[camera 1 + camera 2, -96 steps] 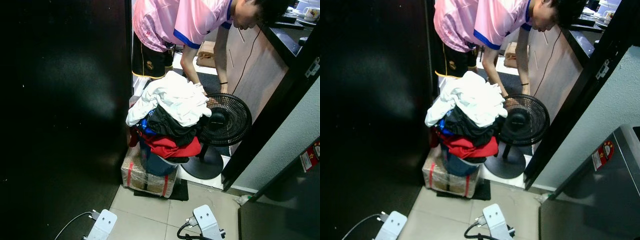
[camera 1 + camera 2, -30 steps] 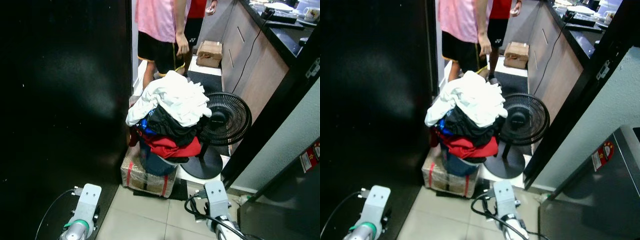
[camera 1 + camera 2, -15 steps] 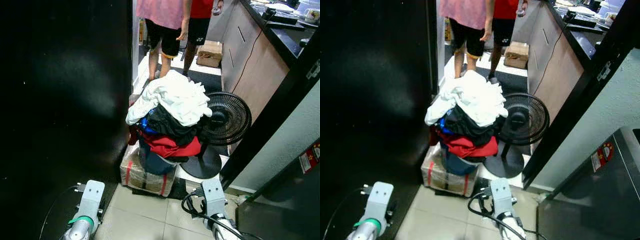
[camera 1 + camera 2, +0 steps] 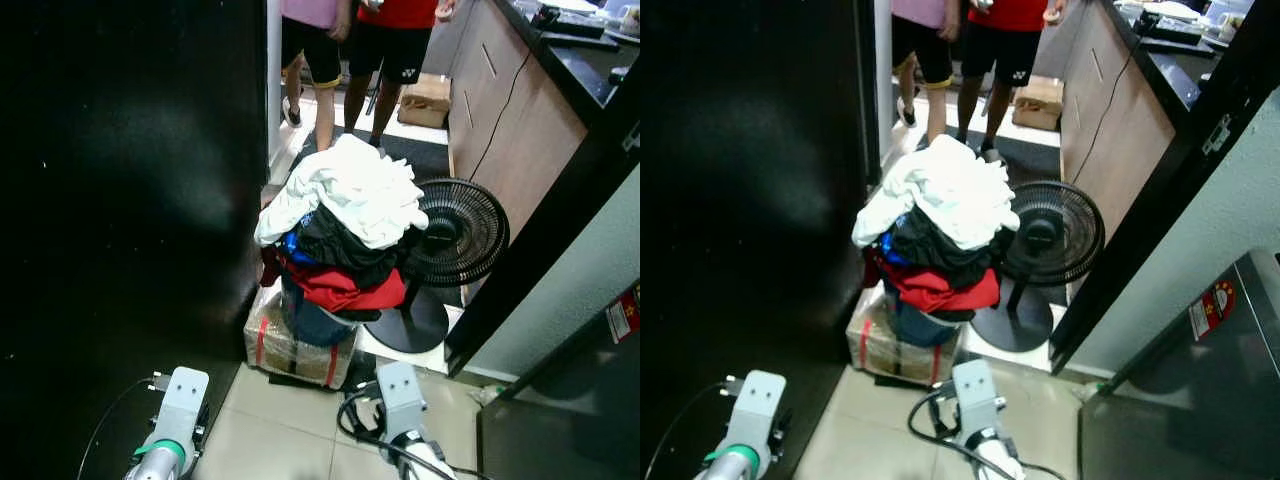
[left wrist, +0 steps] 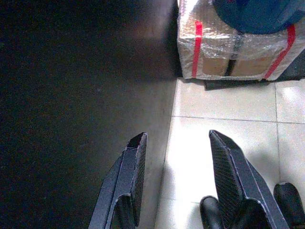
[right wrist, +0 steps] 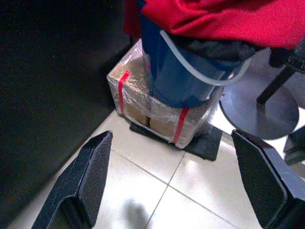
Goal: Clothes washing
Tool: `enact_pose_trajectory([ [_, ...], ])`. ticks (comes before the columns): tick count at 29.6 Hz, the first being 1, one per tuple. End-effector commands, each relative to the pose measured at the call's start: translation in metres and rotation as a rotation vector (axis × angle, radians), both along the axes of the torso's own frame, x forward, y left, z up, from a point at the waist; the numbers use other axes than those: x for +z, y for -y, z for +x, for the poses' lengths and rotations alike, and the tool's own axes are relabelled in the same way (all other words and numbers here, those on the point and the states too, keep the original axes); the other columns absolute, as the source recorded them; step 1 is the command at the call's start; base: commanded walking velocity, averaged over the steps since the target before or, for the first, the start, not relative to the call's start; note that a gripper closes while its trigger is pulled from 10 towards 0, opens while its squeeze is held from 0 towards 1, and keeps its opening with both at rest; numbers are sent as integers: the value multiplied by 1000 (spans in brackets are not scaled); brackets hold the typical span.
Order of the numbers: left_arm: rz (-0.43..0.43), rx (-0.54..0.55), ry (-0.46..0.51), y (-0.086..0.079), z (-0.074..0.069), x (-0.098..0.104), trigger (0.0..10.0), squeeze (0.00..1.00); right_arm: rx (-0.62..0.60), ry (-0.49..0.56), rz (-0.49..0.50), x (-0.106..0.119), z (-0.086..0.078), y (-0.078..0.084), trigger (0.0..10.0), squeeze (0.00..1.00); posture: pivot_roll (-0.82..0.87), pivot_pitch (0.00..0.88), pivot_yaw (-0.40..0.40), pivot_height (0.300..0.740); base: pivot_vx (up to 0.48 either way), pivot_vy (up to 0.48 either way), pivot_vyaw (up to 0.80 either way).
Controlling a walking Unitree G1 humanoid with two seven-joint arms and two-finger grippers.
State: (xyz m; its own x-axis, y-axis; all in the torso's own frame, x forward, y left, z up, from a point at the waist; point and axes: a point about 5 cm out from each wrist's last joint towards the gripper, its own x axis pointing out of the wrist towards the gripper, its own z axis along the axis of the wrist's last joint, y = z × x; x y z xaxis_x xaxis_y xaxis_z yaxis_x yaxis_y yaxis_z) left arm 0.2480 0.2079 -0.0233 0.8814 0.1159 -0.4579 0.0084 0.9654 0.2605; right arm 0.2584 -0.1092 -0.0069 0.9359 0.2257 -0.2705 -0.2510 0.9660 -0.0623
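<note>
Ahead, blue bucket (image 6: 178, 78) faces spread right gripper (image 6: 183, 171).

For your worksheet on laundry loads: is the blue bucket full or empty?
Overfull: clothes heap well above the bucket rim, white on top.

Pale tiled floor (image 4: 300, 440), black wall (image 4: 120, 220) left, wooden counter (image 4: 520, 130) right.

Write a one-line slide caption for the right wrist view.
Open right gripper faces a blue bucket heaped with red clothing, standing on a plastic-wrapped box beside a fan base.
</note>
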Motion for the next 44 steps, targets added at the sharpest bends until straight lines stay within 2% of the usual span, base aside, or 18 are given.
enact_pose_trajectory([
  [1,-6,7,-29,2,-3,-4,10000,0,-22,11,-8,2,3,7,10000,0,76,29,-4,740,0,0,0],
  [2,-6,7,-29,2,-3,-4,10000,0,-22,11,-8,2,3,7,10000,0,76,29,-4,740,0,0,0],
  [4,-15,-34,-15,12,4,-1,10000,0,-90,16,-17,6,12,21,10000,0,46,16,12,740,0,0,0],
  [7,-16,-57,-13,18,6,0,10000,0,-133,26,-10,10,16,30,10000,0,46,16,13,740,0,0,0],
  [10,-31,-92,15,32,16,7,10000,0,-221,54,-20,16,19,55,10000,0,44,33,20,740,0,0,0],
  [12,-31,-92,15,32,16,7,10000,0,-221,54,-20,16,19,55,10000,0,44,33,20,740,0,0,0],
  [15,-76,-172,102,51,28,26,10000,0,-275,138,-29,31,22,69,10000,0,30,44,38,740,0,0,0],
  [21,-88,-244,177,61,38,44,10000,0,-305,186,-19,37,19,69,10000,0,34,29,32,740,0,0,0],
  [23,-99,-266,221,69,43,55,10000,0,-239,192,-33,36,13,56,10000,0,22,17,45,740,0,0,0],
  [26,-118,-305,248,76,44,62,10000,0,-208,219,-48,40,10,49,10000,0,8,1,48,740,0,0,0],
  [30,-137,-363,291,89,42,72,10000,0,-233,282,-57,57,11,62,10000,0,12,0,54,740,0,0,0],
  [35,-152,-354,313,88,42,80,10000,0,-251,330,-57,71,12,69,10000,0,17,0,52,740,0,0,0],
  [36,-153,-338,333,83,47,87,10000,0,-289,351,-40,79,17,73,10000,0,25,0,47,740,0,0,0],
  [40,-154,-322,353,80,52,94,10000,0,-317,367,-23,85,23,76,10000,0,25,0,47,740,0,0,0],
  [42,-146,-287,409,73,65,112,10000,0,-322,389,6,97,37,71,10000,0,46,0,26,740,0,0,0],
  [44,-153,-250,463,71,76,129,10000,0,-261,422,18,110,48,57,10000,0,49,0,17,740,0,0,0],
])
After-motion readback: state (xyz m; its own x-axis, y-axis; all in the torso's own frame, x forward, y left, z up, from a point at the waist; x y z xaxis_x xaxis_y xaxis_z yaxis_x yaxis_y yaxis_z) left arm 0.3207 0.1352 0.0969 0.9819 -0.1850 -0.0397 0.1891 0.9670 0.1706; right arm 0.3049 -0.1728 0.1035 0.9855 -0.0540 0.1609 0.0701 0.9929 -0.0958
